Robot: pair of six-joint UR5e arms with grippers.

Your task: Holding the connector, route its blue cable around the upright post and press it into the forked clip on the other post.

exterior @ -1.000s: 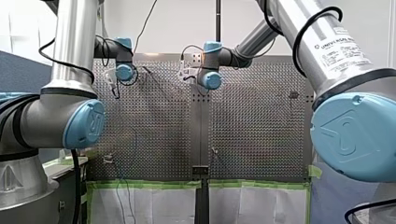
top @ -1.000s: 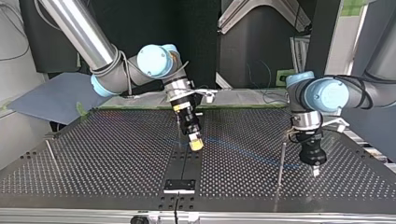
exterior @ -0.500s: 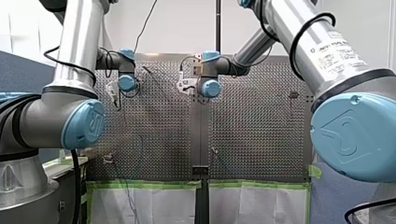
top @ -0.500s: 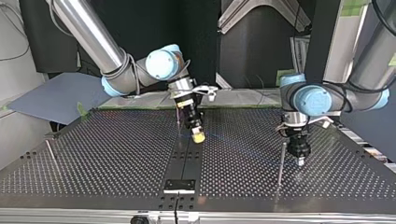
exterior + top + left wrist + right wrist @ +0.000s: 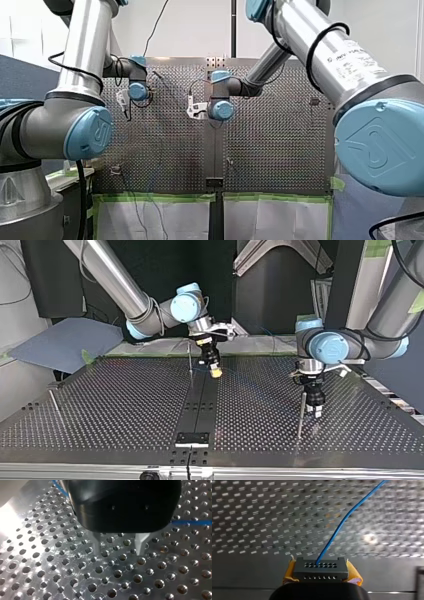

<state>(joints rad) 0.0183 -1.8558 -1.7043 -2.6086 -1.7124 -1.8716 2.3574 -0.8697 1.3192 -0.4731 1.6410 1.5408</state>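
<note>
Routing step, I judge; my right end effector (image 5: 216,373) pinches the connector (image 5: 321,569) midway along the surface's (image 5: 100,405) arm-side edge, blue cable (image 5: 344,521) running ahead; my left end effector (image 5: 118,543) is spread, empty; next, swing the cable around the nearby post (image 5: 190,360).

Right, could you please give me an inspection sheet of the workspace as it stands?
Surface: perforated metal table, black centre strip.
Job's things: black multi-hole connector; thin blue cable leaving it; slim metal post beside my right gripper; second slim post beside my left gripper; fork not discernible.
Clutter: third thin rod, away from both grippers.
Grippers: right, yellow pads, shut on the connector; left, metal fingers, open, empty.
Cables: blue cable runs off over the table.
Surroundings: green tape on the table edge; blue-grey sheet.
</note>
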